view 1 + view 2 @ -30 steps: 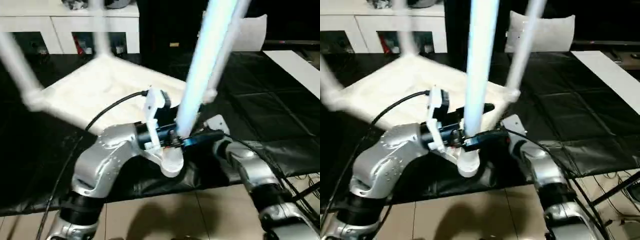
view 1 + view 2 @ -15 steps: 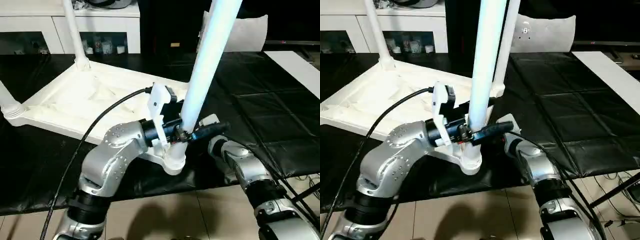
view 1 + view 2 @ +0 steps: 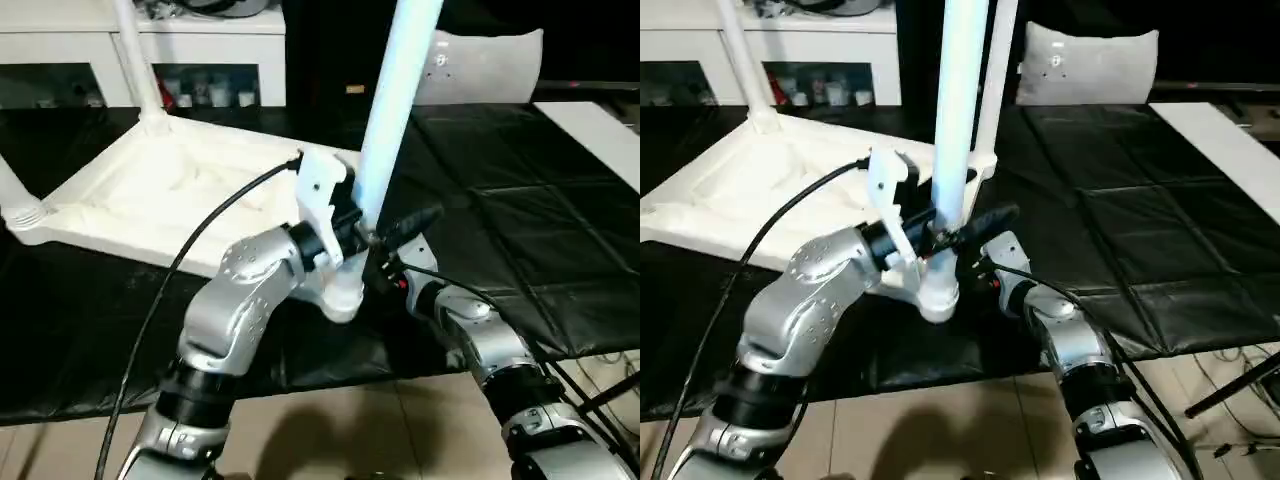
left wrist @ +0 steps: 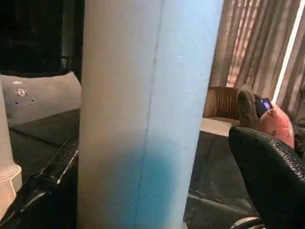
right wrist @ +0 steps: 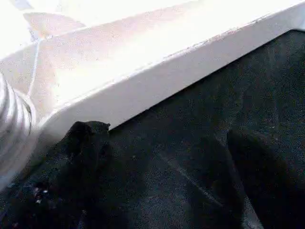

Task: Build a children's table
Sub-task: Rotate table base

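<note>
White plastic children's table (image 3: 160, 200) lies upside down on a black mat (image 3: 520, 220), filling the upper left of the head view, ribbed underside facing up. Its legs rise out of the corner sockets. One leg (image 3: 135, 60) stands at the far corner in the upper left, another (image 3: 998, 80) stands at the far right corner, and a stub of a third shows at the left edge. The nearest leg (image 3: 395, 110) rises through the centre of the frame, seated in the near corner socket (image 3: 342, 296).

At frame centre the left gripper (image 3: 368, 236) has its two black fingers spread wide on either side of this near leg, just above the socket; the left wrist view shows the leg standing between the fingers (image 4: 274, 176). Contact cannot be confirmed.

Just right of centre, the right gripper (image 5: 157, 191) sits low beside the same corner, jaws spread wide and holding nothing, facing the tabletop's edge.

A white cabinet (image 3: 210, 70) runs along the top left.
</note>
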Controlling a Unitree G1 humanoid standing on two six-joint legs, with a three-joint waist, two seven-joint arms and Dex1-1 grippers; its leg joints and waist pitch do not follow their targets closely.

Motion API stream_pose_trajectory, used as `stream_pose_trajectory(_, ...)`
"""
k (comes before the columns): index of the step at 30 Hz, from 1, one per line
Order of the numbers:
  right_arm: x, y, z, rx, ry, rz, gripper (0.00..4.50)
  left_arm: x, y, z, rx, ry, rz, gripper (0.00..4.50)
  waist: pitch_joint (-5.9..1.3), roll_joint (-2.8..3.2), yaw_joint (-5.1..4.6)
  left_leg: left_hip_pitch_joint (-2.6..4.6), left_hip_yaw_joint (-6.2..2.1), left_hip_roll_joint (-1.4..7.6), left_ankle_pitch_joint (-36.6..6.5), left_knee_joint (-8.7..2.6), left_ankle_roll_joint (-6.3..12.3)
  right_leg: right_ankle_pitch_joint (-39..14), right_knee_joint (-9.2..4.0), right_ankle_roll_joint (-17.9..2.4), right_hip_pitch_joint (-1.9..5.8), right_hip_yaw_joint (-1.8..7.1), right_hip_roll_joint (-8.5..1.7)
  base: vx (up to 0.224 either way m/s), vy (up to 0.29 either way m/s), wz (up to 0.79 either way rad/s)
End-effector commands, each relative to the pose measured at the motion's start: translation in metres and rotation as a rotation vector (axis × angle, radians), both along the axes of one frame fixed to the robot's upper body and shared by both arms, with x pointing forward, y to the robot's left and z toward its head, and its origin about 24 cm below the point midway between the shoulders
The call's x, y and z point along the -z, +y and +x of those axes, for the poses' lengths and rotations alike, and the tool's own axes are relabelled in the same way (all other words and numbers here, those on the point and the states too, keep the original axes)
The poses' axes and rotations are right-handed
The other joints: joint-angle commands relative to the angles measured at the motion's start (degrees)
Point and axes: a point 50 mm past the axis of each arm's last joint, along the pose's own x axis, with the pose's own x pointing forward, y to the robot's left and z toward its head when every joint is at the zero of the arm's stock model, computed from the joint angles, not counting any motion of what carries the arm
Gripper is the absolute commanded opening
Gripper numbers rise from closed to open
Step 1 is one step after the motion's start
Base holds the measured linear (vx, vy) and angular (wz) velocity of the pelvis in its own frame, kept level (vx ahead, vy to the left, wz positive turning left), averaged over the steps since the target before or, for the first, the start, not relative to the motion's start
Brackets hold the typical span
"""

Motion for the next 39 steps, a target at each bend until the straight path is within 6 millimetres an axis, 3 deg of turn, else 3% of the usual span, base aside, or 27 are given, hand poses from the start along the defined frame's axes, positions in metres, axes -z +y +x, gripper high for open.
stream_pose_trajectory(1, -0.008, -0.005, 0.004, 0.013, -0.040, 0.014, 4.50, -0.001, -0.008, -0.003, 0.046, -0.038, 0.037, 4.45, -3.90, 0.16, 0.63, -0.99, -2.15, 4.90, -1.6, -4.02, 4.98, -13.8, -5.08, -5.6, 3.82, 5.46, -7.44, 0.000, 0.000, 0.00)
stream_pose_trajectory(7, -0.013, -0.030, 0.000, 0.066, -0.072, 0.002, 4.50, 0.018, 0.014, -0.004, 0.097, -0.036, 0.153, 4.45, -3.86, 0.44, 1.50, -0.57, -2.10, 5.12, -1.3, -4.18, 4.63, -13.0, -4.88, -5.1, 3.59, 5.64, -7.43, 0.000, 0.000, 0.00)
stream_pose_trajectory(13, -0.018, -0.041, -0.010, 0.062, -0.096, 0.023, 4.50, 0.030, 0.047, -0.003, 0.116, -0.004, 0.181, 4.45, -3.83, 0.55, 1.52, -0.68, -2.15, 5.20, -1.7, -4.32, 4.16, -12.0, -4.73, -6.0, 3.73, 5.68, -7.59, 0.000, 0.000, 0.00)
stream_pose_trajectory(16, -0.022, -0.044, -0.015, 0.063, -0.112, 0.049, 4.50, 0.040, 0.066, -0.003, 0.096, 0.010, 0.227, 4.45, -3.70, 0.45, 1.39, -0.63, -2.15, 5.09, -2.8, -4.49, 4.12, -13.8, -4.96, -4.8, 3.64, 5.67, -7.34, 0.000, 0.000, 0.00)
stream_pose_trajectory(18, -0.026, -0.047, -0.019, 0.057, -0.123, 0.058, 4.50, 0.053, 0.086, -0.001, 0.106, 0.038, 0.328, 4.45, -3.58, 0.46, 1.44, -0.45, -2.13, 4.91, -3.4, -4.58, 4.08, -15.9, -5.32, -3.8, 3.53, 5.65, -7.30, 0.000, 0.000, 0.00)
stream_pose_trajectory(19, -0.026, -0.048, -0.020, 0.055, -0.124, 0.058, 4.50, 0.056, 0.091, 0.000, 0.113, 0.041, 0.361, 4.45, -3.55, 0.24, 1.31, -0.44, -2.07, 4.68, -3.6, -4.65, 4.17, -17.5, -5.49, -2.7, 3.48, 5.62, -7.12, 0.000, 0.000, 0.00)
stream_pose_trajectory(22, -0.028, -0.051, -0.023, 0.019, -0.127, 0.042, 4.50, 0.063, 0.106, 0.005, 0.159, 0.052, 0.475, 4.45, -3.43, 0.36, 1.39, -0.22, -2.09, 4.56, -4.0, -4.77, 4.00, -19.7, -5.93, -0.9, 3.26, 5.59, -7.07, 0.000, 0.000, 0.00)
stream_pose_trajectory(26, -0.034, -0.058, -0.030, -0.076, -0.135, 0.005, 4.50, 0.072, 0.122, 0.021, 0.192, 0.018, 0.714, 4.09, -3.79, 0.73, 1.94, 0.00, -2.28, 5.05, -3.0, -4.73, 3.98, -15.8, -5.32, -1.8, 3.26, 5.80, -7.36, 0.000, 0.000, 0.00)
stream_pose_trajectory(32, -0.042, -0.062, -0.036, -0.164, -0.135, 0.002, 4.50, 0.074, 0.125, 0.039, 0.180, -0.046, 0.844, 3.59, -4.12, 0.38, 2.18, -0.53, -2.27, 5.12, -0.6, -4.34, 4.47, -10.7, -4.52, -3.7, 3.74, 5.80, -7.89, 0.000, 0.000, 0.00)
stream_pose_trajectory(34, -0.047, -0.064, -0.041, -0.230, -0.128, 0.000, 4.50, 0.073, 0.121, 0.047, 0.195, -0.084, 0.897, 3.47, -4.06, 0.28, 2.16, -0.56, -2.01, 4.59, -0.7, -4.18, 5.38, -11.2, -5.13, -2.7, 3.78, 5.66, -7.30, 0.000, 0.000, 0.00)
stream_pose_trajectory(36, -0.051, -0.067, -0.045, -0.279, -0.120, -0.013, 4.50, 0.073, 0.113, 0.052, 0.224, -0.102, 0.919, 3.26, -4.07, 0.29, 2.33, -0.66, -2.15, 4.78, -0.5, -4.17, 6.00, -11.2, -5.13, -2.1, 3.82, 5.52, -7.46, 0.000, 0.000, 0.00)
stream_pose_trajectory(39, -0.053, -0.069, -0.048, -0.303, -0.108, -0.015, 4.50, 0.078, 0.109, 0.055, 0.254, -0.114, 0.971, 3.04, -4.07, 0.22, 2.60, -0.53, -2.16, 4.92, -1.6, -4.26, 5.19, -13.9, -5.36, -1.3, 3.83, 5.43, -7.67, 0.000, 0.000, 0.00)
